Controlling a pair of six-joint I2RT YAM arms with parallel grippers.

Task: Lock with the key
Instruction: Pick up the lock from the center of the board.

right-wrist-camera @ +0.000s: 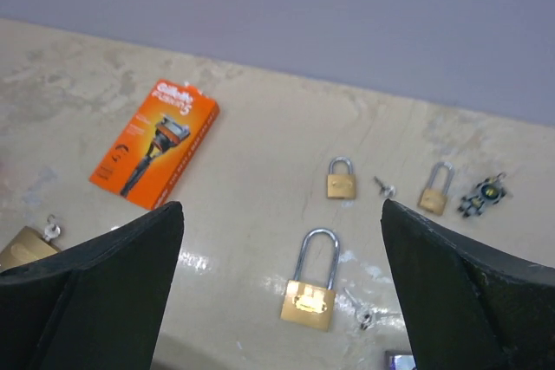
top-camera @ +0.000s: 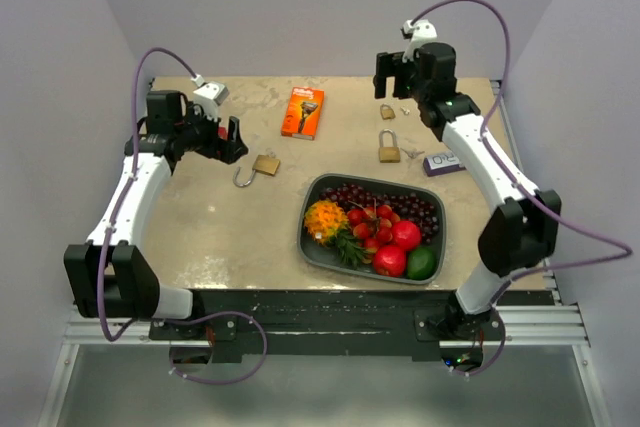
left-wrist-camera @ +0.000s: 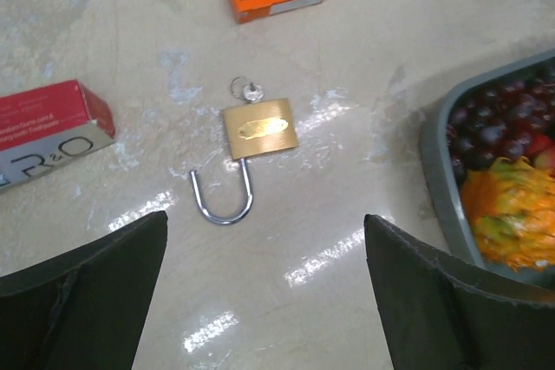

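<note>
Left wrist view: left end effector (left-wrist-camera: 265, 231) wide apart, empty — unlocked padlock (left-wrist-camera: 258, 130) ahead; right end effector (right-wrist-camera: 282, 205) likewise, nothing held.

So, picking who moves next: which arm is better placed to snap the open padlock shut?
Left. The left gripper, open, hangs right over the open padlock, key at its base. The right gripper is far off, above the shut padlocks.
</note>
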